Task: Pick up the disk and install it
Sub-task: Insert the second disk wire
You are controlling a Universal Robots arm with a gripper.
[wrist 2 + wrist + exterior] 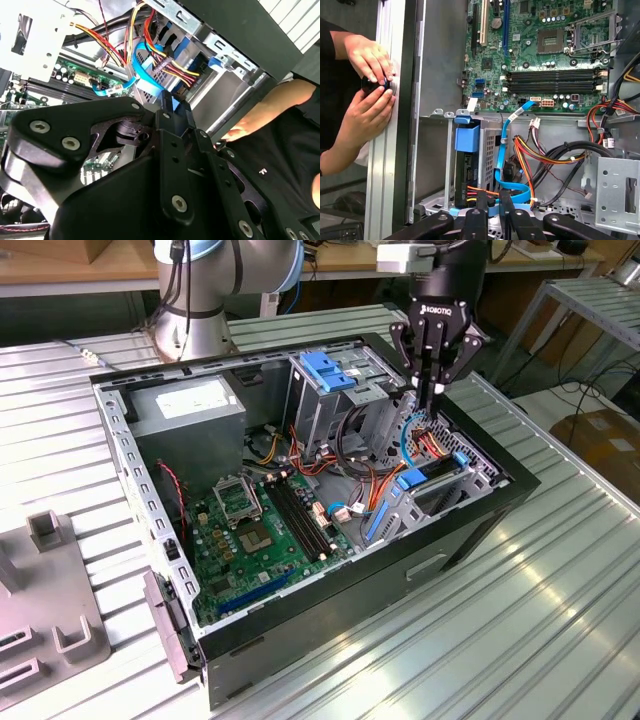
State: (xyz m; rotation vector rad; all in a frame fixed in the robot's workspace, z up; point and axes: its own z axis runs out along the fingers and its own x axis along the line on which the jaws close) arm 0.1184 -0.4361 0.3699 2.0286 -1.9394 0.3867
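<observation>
The disk (pixel 443 473) sits in the lower bay of the open computer case (pixel 480 530), at the exterior view's right, with blue rails (pixel 412 479) along it. Red, yellow and blue cables run to its end. The first wrist view has the disk (pixel 470 172) edge-on under a blue bracket (pixel 467 139). My gripper (pixel 432 392) hangs at a tilt just above the bay and the cables, partly open, its fingertips a little apart. In the second wrist view the gripper (pixel 169 106) points at the cabled end of the disk (pixel 172 75). I cannot tell if anything is pinched between the fingertips.
A person's two hands (pixel 370 75) rest on the table rail outside the case wall; both hands are well away from the gripper. Inside the case are a motherboard (pixel 260 530), a grey power-supply box (pixel 190 410) and a drive cage with a blue handle (pixel 330 370). Grey fixtures (pixel 50 620) stand at the left.
</observation>
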